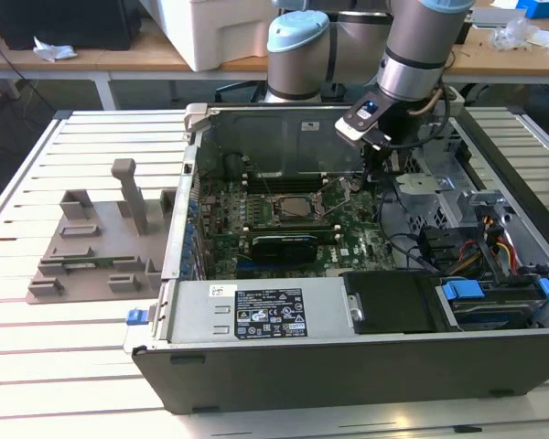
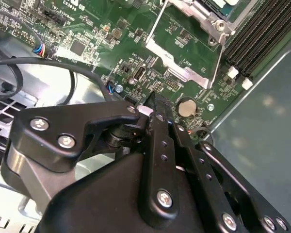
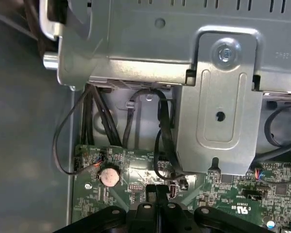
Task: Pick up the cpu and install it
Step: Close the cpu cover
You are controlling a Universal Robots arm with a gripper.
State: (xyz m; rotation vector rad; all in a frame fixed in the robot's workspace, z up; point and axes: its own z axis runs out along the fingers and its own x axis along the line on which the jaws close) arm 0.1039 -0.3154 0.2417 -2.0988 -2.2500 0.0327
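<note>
While claw (image 3: 157, 189) hangs closed, cpu (image 1: 293, 208) flat, silver face up

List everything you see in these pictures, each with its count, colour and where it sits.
table: one, white, slatted, under everything
computer case: one, dark grey, open, on the table
motherboard: one, green, inside the case
cpu socket: one, metal-framed, mid motherboard
expansion card: one, black, beside the socket
coin cell: one, silver, on the motherboard
power supply: one, silver-grey, labelled, along the case's near wall
fixture: one, grey, upright posts, on the table at the exterior view's left of the case
arm: one, grey and pale blue, reaching into the case
gripper: one, black, shut, low over the motherboard near the coin cell
</note>
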